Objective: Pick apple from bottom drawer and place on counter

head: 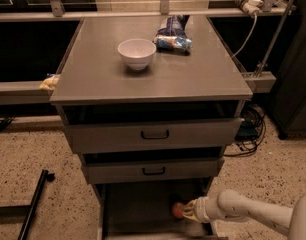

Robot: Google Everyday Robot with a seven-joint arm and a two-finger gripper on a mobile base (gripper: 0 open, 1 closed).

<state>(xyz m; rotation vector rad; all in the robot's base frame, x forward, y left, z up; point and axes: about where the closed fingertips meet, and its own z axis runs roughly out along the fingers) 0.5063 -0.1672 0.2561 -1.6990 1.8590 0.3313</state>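
Note:
The apple (177,210), small and red-orange, lies on the floor of the open bottom drawer (138,209) toward its right side. My gripper (187,211) reaches in from the lower right on a white arm and is right against the apple's right side. The counter (193,69) is the broad grey top of the cabinet, above the two shallower drawers with black handles.
A white bowl (136,53) and a blue-and-white snack bag (173,36) sit on the counter. The top drawer (154,134) and middle drawer (153,170) stand partly pulled out above the bottom one. A black bar (33,204) lies on the floor at left; cables (250,129) hang at right.

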